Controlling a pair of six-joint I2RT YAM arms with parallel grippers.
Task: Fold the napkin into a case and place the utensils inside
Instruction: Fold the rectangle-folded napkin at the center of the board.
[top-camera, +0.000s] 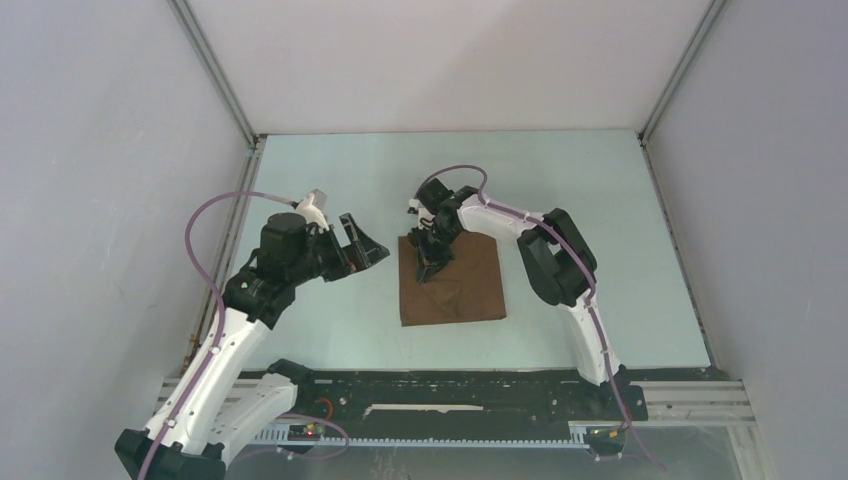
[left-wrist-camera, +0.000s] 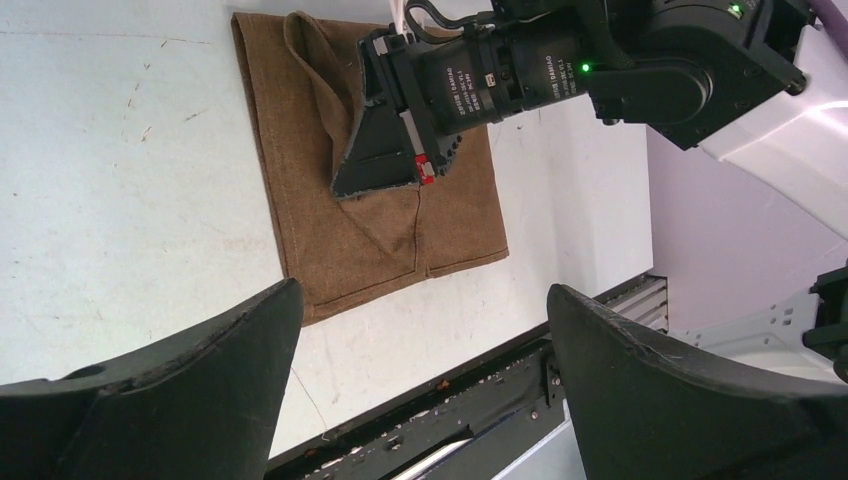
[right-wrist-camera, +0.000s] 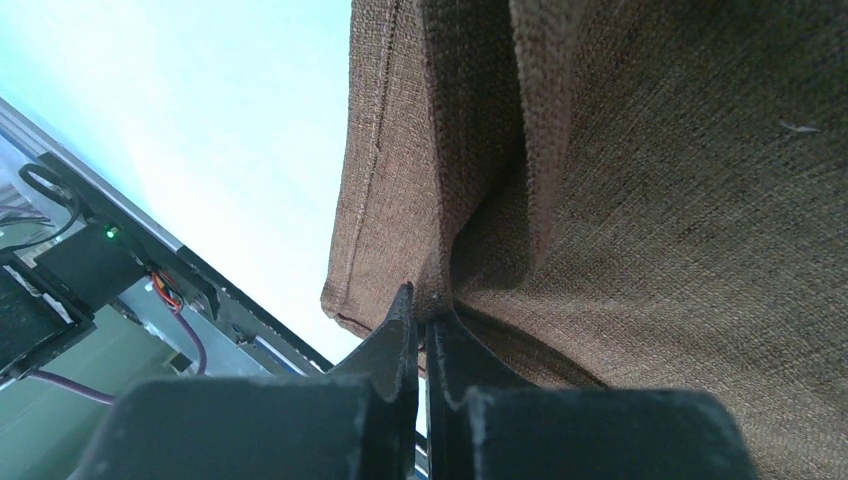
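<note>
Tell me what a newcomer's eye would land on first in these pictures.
The dark brown napkin stands out, lying partly folded in the middle of the pale table. The right gripper is shut on a raised fold in the napkin's left half. The left gripper hangs wide open just left of the cloth, holding nothing.

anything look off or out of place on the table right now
Only the napkin: it isn't lying flat. A ridge of cloth is bunched up toward its far left corner where the shut right gripper pinches it. No utensils show in any view. Nothing looks spilled or damaged.
</note>
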